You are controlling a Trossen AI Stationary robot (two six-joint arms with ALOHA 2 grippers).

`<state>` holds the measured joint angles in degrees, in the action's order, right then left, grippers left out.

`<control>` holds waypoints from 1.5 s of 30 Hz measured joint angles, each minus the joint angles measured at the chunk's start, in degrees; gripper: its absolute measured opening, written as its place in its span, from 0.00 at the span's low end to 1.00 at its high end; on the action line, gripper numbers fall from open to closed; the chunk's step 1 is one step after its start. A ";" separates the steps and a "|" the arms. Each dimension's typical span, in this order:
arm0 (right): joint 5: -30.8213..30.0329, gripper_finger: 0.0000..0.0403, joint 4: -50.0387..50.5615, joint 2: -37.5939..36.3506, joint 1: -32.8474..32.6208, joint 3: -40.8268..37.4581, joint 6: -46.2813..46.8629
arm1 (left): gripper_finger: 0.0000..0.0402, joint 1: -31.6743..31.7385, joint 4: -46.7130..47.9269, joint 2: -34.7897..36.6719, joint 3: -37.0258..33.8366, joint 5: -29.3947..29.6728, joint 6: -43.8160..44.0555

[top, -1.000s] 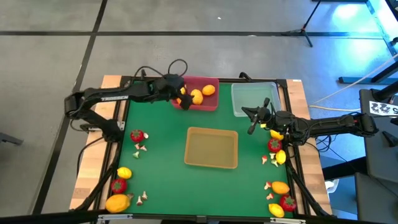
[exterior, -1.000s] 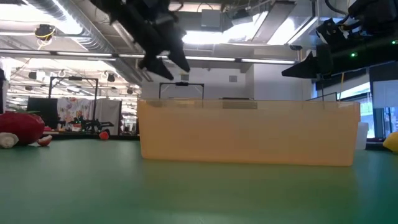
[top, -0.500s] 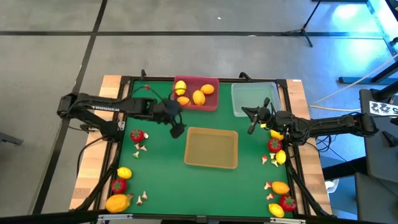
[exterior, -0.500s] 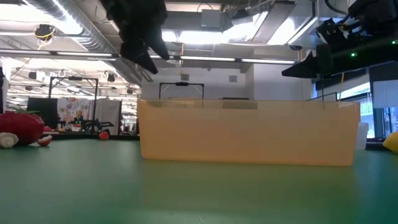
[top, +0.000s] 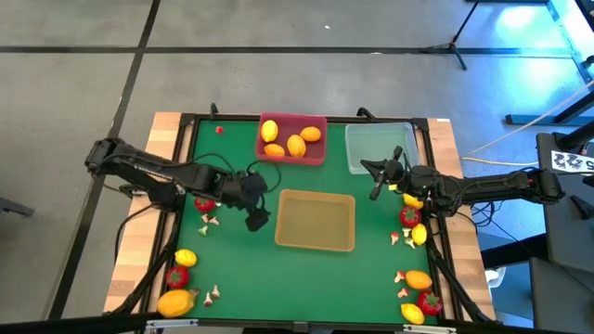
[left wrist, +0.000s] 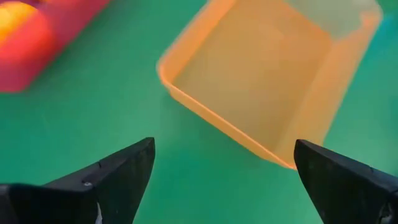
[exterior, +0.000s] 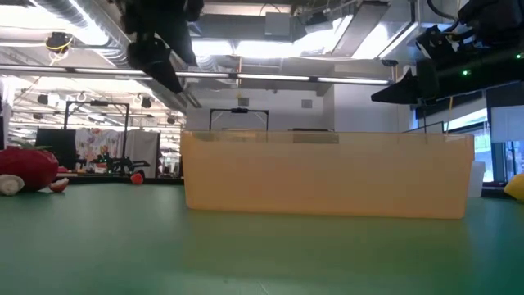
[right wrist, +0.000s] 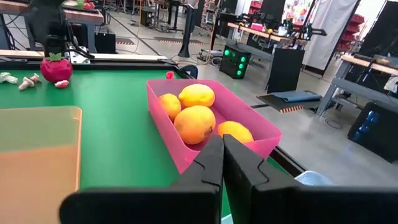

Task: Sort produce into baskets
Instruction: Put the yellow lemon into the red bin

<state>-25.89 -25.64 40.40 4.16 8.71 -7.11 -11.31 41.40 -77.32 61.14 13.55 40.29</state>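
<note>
Lemons partly binned — most of the sort is left, by my reckoning.

Pink basket [top: 292,139] holds four yellow-orange fruits [top: 295,145]; clear basket [top: 379,148] and tan basket [top: 316,221] look empty. My left gripper [top: 255,211] hangs over the green mat just beside the tan basket's left edge, fingers [left wrist: 118,171] spread wide, nothing between them. My right gripper [top: 379,179] waits near the clear basket, fingers [right wrist: 208,165] pressed together, holding nothing. Loose still: strawberry [top: 205,202] w/ mushroom bits [top: 211,221] near my left arm, lemons [top: 186,259] and reds at the front-left corner, plus a mixed string of produce [top: 414,232] along the right edge — approx. a dozen-odd pcs, none yet in the other two baskets.
</note>
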 joint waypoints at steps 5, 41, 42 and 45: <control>0.00 0.02 2.15 0.00 0.00 0.00 1.32 | 0.94 -5.31 -1.07 -0.70 0.00 1.31 6.88; -0.02 0.02 7.93 -0.02 0.00 0.00 0.65 | 0.94 -24.43 14.79 -11.37 0.01 -10.13 26.29; -0.01 0.02 7.93 -0.01 -0.02 0.00 0.65 | 0.94 -24.85 16.22 -11.37 0.02 -12.24 27.23; -0.02 0.02 7.92 -0.02 -0.01 0.00 0.77 | 0.94 -25.77 20.77 -11.37 0.02 -17.01 28.66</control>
<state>-25.91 -17.72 40.38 4.16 8.71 -6.34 -37.08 62.16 -88.68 61.16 -3.45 68.95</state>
